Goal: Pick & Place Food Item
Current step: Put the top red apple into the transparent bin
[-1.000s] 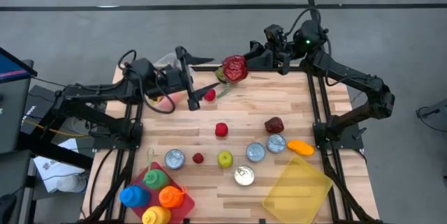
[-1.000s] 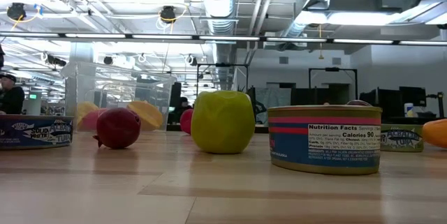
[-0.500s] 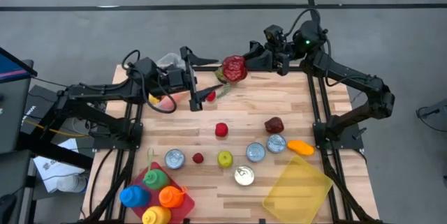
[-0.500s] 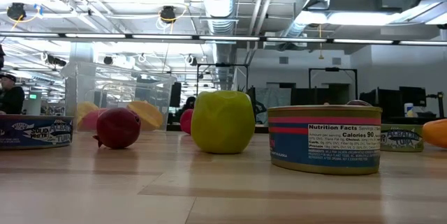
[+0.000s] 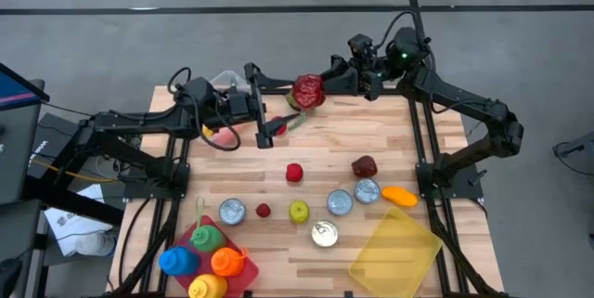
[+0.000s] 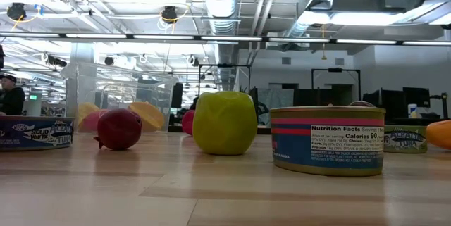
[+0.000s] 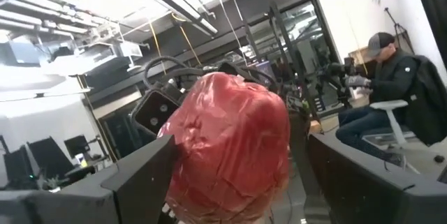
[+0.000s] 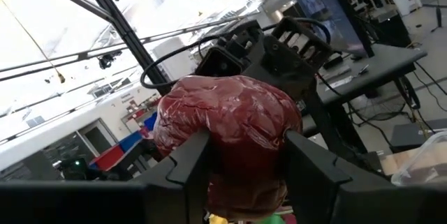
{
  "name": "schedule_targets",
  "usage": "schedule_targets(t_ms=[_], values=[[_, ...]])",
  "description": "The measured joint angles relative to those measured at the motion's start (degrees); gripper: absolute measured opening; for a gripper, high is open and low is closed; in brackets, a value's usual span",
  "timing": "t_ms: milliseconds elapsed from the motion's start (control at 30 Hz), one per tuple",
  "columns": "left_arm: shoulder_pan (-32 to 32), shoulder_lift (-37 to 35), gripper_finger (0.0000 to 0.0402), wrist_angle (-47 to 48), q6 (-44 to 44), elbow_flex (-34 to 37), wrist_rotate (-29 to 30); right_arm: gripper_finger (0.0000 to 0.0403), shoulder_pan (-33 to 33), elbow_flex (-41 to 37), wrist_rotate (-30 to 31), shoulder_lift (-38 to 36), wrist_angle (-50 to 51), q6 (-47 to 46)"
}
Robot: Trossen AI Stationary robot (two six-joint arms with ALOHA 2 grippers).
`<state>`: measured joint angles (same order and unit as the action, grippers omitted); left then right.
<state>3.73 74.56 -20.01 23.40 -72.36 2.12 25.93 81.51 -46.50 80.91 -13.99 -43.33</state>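
Above table (image 5: 390, 140), right claw (image 5: 327, 83) grips meat (image 5: 308, 90).

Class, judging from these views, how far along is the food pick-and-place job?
Done: the right gripper has lifted the red meat item off the table.
In hand: the left gripper, fingers open, faces it, possibly for a handover.
Left: placing it; the yellow container looks empty.

High view: looks straight down from far up, on the whole table (image 5: 390, 131) and both arms.
Low view: sits at table height, very near the green apple (image 6: 224, 122) and a can (image 6: 328, 139), facing the room.
Wrist views: face each other, both close on the red food item (image 7: 230, 147).
Shared: apple, cans.
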Motion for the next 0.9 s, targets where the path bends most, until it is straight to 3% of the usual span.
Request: schedule_targets(t_ms=[633,900], values=[[0.5,0.5,0.0318,2.8,1.7,-0.1,1.1,0.0146,-1.5,-0.1,-0.2,2.8,0.5,0.3],[0.5,0.6,0.0271,3.1,1.8,-0.1,1.0,0.0146,-1.8,-0.1,-2.1,2.8,0.5,0.3]])
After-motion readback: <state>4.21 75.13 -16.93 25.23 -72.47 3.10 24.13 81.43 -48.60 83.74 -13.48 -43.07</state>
